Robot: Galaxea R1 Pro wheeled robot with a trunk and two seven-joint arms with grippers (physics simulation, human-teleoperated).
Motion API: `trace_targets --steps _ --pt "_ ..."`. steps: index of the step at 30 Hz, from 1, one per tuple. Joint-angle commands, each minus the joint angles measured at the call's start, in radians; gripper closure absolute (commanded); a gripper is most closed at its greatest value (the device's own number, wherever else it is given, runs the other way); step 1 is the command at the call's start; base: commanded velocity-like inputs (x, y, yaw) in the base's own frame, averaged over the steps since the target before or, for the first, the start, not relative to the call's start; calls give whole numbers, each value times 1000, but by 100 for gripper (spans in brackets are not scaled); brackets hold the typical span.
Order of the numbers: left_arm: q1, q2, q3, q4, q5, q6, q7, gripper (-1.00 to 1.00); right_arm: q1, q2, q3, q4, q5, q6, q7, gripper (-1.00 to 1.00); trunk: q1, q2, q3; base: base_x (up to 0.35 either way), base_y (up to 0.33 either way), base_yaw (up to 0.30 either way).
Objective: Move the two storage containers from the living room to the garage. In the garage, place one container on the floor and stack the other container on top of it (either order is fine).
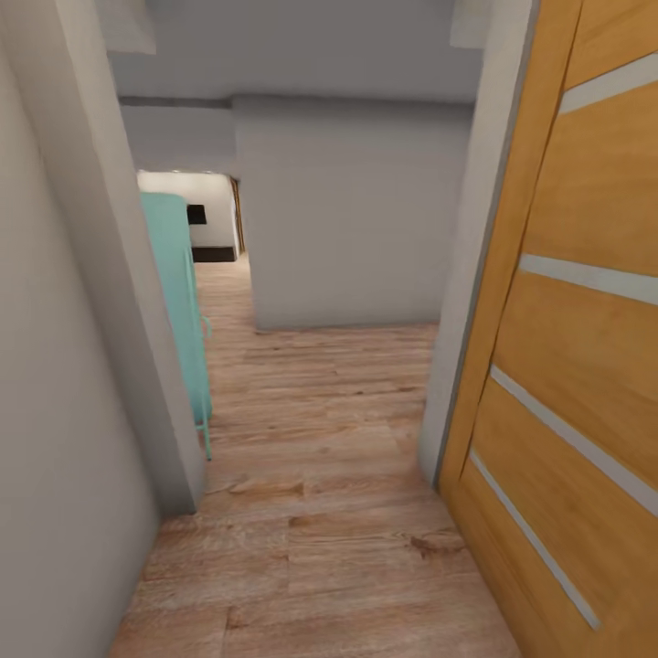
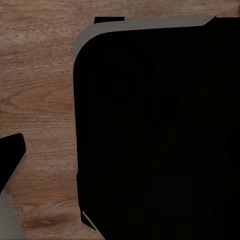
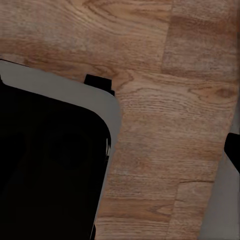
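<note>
Wood plank floor (image 1: 320, 512), grey hallway walls (image 1: 347, 219), oak door (image 1: 585, 366) at right, teal ironing board at left

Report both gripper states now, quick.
Left gripper: cannot be told; its wrist camera looks down at wood floor.
Right gripper: open; fingertips wide apart.

Both wrist cameras look straight down at the floor. In the left wrist view a big black body part with a grey rim (image 2: 160, 130) covers most of the picture. In the right wrist view a similar black part with a grey edge (image 3: 50, 165) sits at one side. The right gripper is open; whether the left gripper is open or closed cannot be told.
</note>
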Motion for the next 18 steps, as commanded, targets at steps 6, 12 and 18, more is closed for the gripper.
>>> trace_targets --steps 6,12,18 --pt "0 0 1 0 0 0 0 -100 -1 1 8 3 -8 -5 0 -100 1 0 -1 323 0 0" --pt "0 0 1 0 0 0 0 -100 -2 1 9 3 -8 -5 0 -100 1 0 -1 323 0 0" --pt "0 0 1 0 0 0 0 -100 -1 -1 8 3 -13 -5 0 -100 1 0 -1 323 0 0"
